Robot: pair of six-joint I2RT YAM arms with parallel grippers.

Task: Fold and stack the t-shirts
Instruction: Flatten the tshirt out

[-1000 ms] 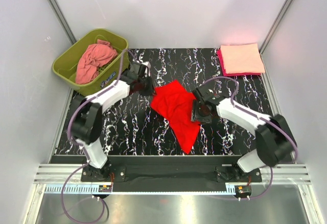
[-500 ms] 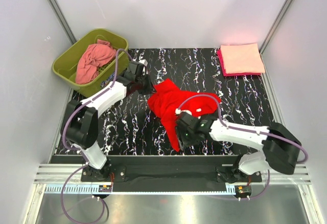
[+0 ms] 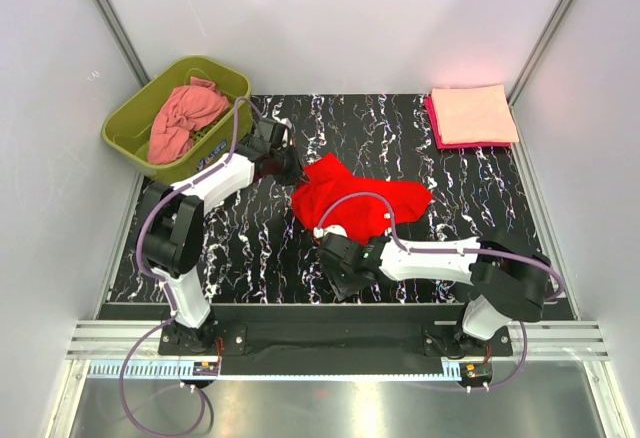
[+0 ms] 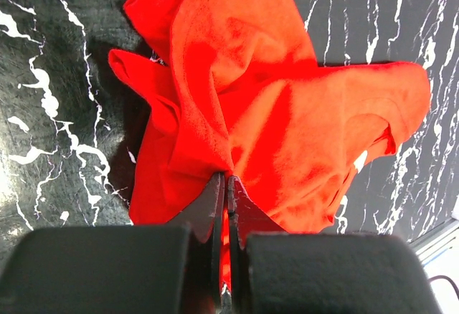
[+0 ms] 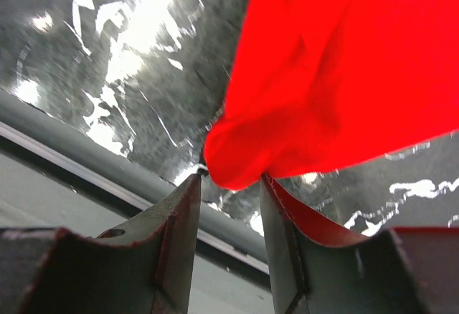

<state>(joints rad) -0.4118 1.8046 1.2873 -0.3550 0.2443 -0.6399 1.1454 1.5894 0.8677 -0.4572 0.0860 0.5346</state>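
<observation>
A bright red t-shirt (image 3: 365, 203) lies crumpled in the middle of the black marbled table. My left gripper (image 3: 290, 170) is shut on its far-left edge; in the left wrist view the cloth (image 4: 272, 99) bunches into the closed left gripper (image 4: 226, 181). My right gripper (image 3: 338, 273) is low by the shirt's near corner, pointing toward the table's front edge. Its jaws stand apart, and a rounded tip of red cloth (image 5: 344, 77) sits at the right gripper's (image 5: 231, 179) fingertips. A salmon-pink shirt (image 3: 185, 118) is heaped in the tub. Folded peach (image 3: 470, 113) over magenta (image 3: 432, 118) shirts lie far right.
The olive-green tub (image 3: 130, 123) stands off the table's far-left corner. Grey walls and slanted metal posts close in both sides. The table's front rail (image 5: 86, 170) runs just beyond the right fingertips.
The right arm swung from the shirt's right side down to its near-left corner. The shirt's long lower tail has bunched up and the cloth now spreads rightward. The right jaws have narrowed.
</observation>
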